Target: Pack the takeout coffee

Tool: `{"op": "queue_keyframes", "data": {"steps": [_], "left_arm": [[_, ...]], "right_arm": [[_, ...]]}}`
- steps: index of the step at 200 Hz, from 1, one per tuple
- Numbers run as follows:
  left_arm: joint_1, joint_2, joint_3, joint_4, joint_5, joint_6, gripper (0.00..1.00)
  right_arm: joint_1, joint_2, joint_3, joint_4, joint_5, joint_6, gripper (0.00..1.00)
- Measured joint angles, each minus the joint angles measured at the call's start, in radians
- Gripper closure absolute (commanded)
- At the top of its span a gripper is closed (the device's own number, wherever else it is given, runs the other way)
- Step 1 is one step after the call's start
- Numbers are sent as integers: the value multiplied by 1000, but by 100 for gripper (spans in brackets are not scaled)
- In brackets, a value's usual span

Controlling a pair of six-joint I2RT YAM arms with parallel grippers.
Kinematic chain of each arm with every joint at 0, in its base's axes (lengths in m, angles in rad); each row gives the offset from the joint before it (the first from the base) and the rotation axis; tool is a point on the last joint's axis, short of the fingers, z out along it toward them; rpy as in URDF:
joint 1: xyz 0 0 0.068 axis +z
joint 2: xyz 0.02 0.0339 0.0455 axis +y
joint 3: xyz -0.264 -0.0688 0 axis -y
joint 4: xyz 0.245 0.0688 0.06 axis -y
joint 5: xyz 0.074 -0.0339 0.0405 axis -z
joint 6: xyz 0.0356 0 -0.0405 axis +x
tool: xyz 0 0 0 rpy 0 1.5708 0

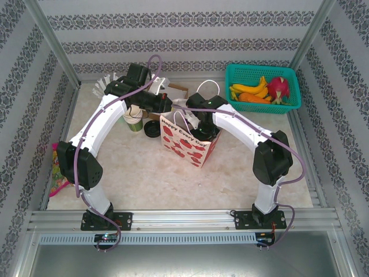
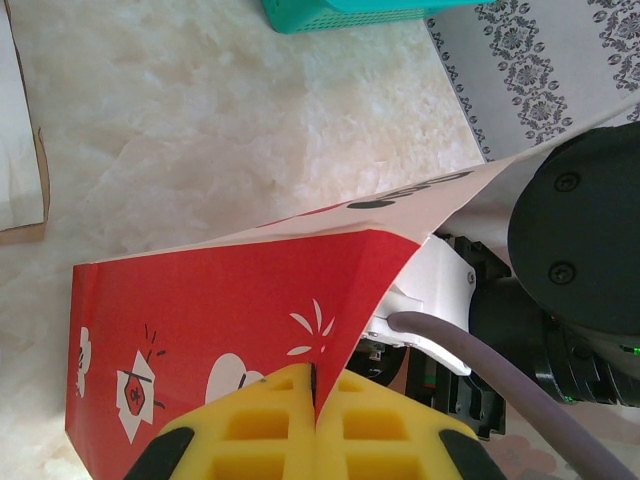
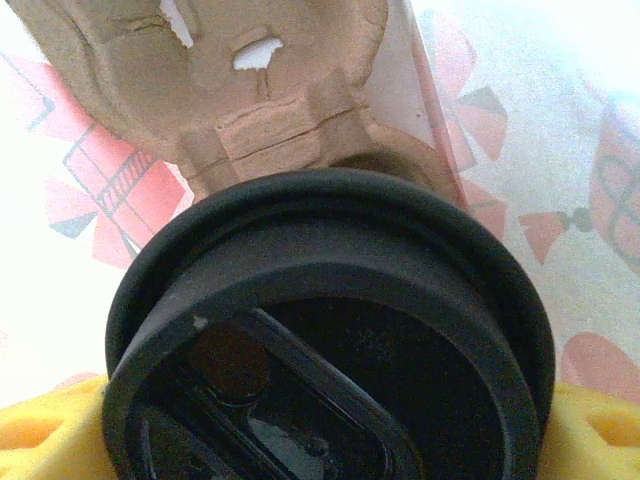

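Note:
The takeout coffee shows in the right wrist view as a round black lid (image 3: 330, 340) sitting between yellow pads (image 3: 592, 432); its green cup is hidden under the lid. My right gripper (image 1: 199, 126) is shut on it, reaching down into the red-and-white paper bag (image 1: 187, 145). Below the lid lies a brown cardboard cup carrier (image 3: 240, 90) on the bag's floor. My left gripper (image 2: 320, 400) is shut on the bag's top edge (image 2: 230, 310), with the paper pinched between its yellow pads (image 2: 250, 440).
A stack of lidless green cups (image 1: 134, 119) and a loose black lid (image 1: 152, 130) stand left of the bag. A teal basket (image 1: 262, 86) of fruit sits at the back right. A cardboard box (image 1: 176, 91) lies behind the bag. Colourful packets (image 1: 57, 170) lie at the left edge.

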Motion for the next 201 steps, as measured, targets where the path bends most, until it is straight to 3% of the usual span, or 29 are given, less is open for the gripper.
{"op": "queue_keyframes", "data": {"steps": [201], "left_arm": [[0,0,0,0,-5,0,100]], "right_arm": [[9,27,-11,14,26,10,50]]}}
